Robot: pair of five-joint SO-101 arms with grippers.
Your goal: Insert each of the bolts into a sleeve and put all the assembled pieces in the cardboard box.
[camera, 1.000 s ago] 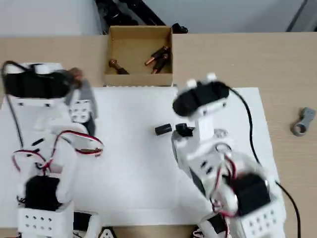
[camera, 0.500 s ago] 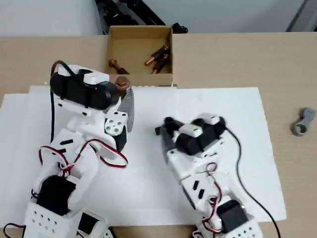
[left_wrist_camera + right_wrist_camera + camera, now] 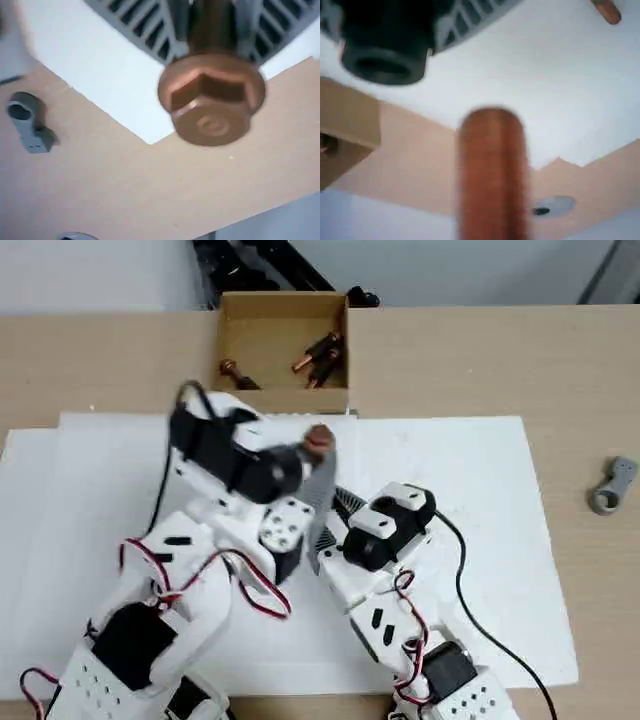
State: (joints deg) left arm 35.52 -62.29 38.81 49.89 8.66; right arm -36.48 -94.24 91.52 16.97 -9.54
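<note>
My left gripper (image 3: 320, 458) is shut on a copper bolt (image 3: 318, 437), held above the white mat just in front of the cardboard box (image 3: 283, 400). The left wrist view has the bolt's hex head (image 3: 212, 100) between the grey fingers (image 3: 145, 25). Close beside it on the right, my right gripper (image 3: 344, 503) is shut on a black sleeve (image 3: 385, 55). In the right wrist view the bolt's shaft (image 3: 492, 170) stands next to the sleeve's open end, apart from it. The box holds several assembled pieces (image 3: 320, 355).
A white mat (image 3: 480, 500) covers the table's middle. A grey part (image 3: 611, 486) lies on the bare wood at the right, also the grey part (image 3: 27, 122) in the left wrist view. Dark gear sits behind the box.
My left arm swung right with the bolt, from the left of the mat to its middle. My right gripper closed on the sleeve that lay on the mat.
</note>
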